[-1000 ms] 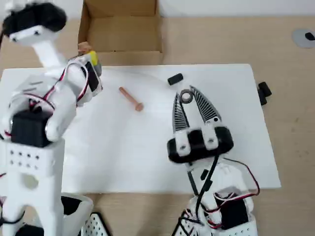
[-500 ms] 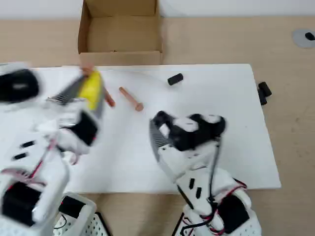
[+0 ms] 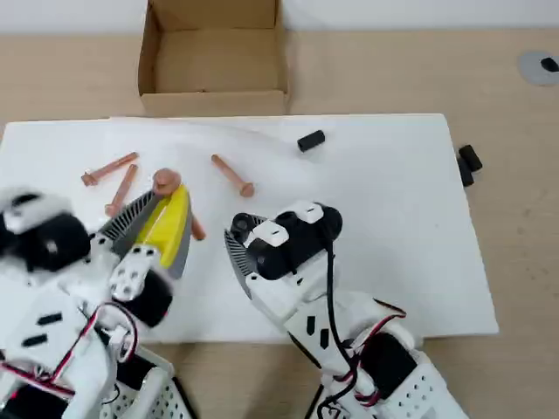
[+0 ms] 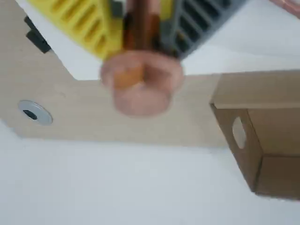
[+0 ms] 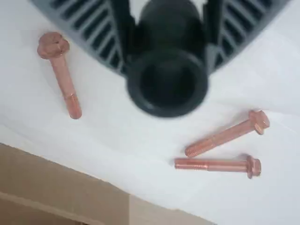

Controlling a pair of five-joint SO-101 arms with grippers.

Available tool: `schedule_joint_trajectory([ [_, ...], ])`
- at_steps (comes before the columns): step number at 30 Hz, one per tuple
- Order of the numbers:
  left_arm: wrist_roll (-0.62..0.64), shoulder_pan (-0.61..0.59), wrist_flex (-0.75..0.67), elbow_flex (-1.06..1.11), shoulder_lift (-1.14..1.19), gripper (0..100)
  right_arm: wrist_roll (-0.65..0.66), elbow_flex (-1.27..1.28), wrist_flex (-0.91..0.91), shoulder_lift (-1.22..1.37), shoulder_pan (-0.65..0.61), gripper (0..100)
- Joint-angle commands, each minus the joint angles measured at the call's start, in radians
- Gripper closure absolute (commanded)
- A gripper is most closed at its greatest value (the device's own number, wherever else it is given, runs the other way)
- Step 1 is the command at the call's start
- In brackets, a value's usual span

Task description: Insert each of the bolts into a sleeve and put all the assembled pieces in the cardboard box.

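Left arm (image 3: 52, 332): white printed shells, black motor blocks, thin red and black cables, lower left of the frame.
Left gripper (image 3: 166, 194): one yellow ribbed finger (image 4: 79, 18), one grey ribbed finger (image 4: 206, 18).
Right arm (image 3: 349, 340): white shells, black wrist motor with white brackets, a black cable, red and white wires near the base.
Right gripper (image 3: 238, 234): dark grey fingers with slotted ribs.
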Motion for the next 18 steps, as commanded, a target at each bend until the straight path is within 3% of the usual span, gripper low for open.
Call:
schedule_joint_trajectory([
  [1,-0.057,0.006,-0.101,0.101,-0.085,99,0.009,-0.004,-0.029,0.007,-0.016,98.9],
  [8,-0.252,0.012,-0.348,0.336,-0.179,99,0.003,0.038,-0.021,0.007,-0.016,98.9],
  [18,-0.354,0.137,-0.423,0.442,-0.177,99,0.008,0.079,-0.017,0.007,-0.016,98.9],
])
